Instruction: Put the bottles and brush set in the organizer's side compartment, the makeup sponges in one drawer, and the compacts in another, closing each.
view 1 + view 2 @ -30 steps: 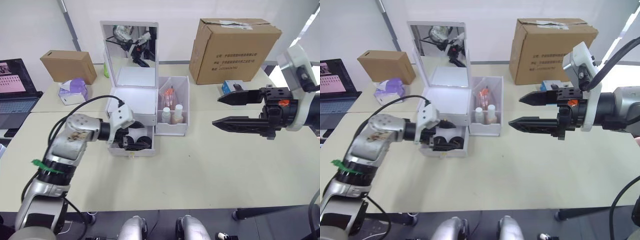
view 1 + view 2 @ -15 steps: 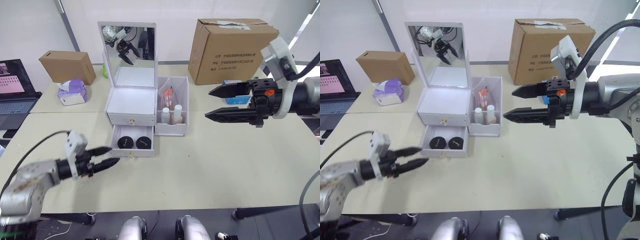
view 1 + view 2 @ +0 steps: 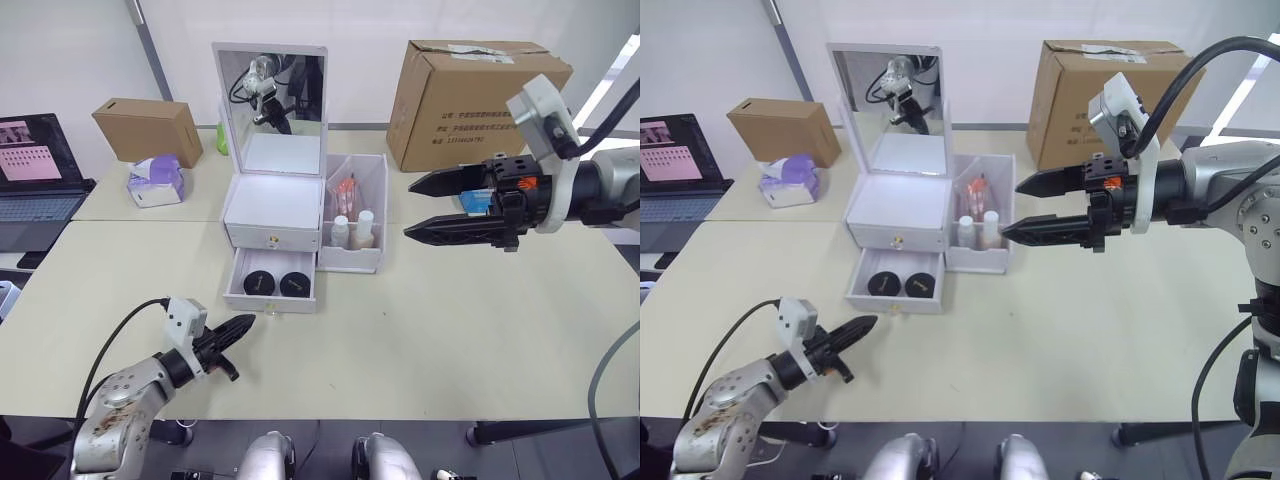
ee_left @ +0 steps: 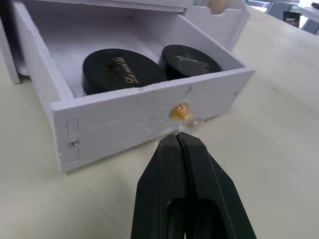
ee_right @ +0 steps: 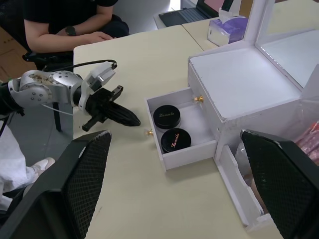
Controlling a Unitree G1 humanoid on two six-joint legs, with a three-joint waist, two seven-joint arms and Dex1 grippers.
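Left gripper [image 4: 180, 140], fingers pressed together, points at the gold knob [image 4: 181, 111] just ahead of its tips on the open lower drawer [image 3: 270, 288] holding two black compacts [image 4: 121, 70], while the right gripper [image 3: 422, 207], fingers spread apart and empty, hovers beside the organizer [image 3: 272, 205] with bottles [image 3: 353, 231] in its side compartment.

An office or lab: pale tables [image 3: 480, 330], a laptop [image 3: 35, 165], cardboard boxes [image 3: 480, 85], a seated person [image 5: 65, 22].

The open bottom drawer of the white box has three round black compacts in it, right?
Not quite. The open bottom drawer of the white organizer box holds two round black compacts, not three. The left wrist view shows both side by side.
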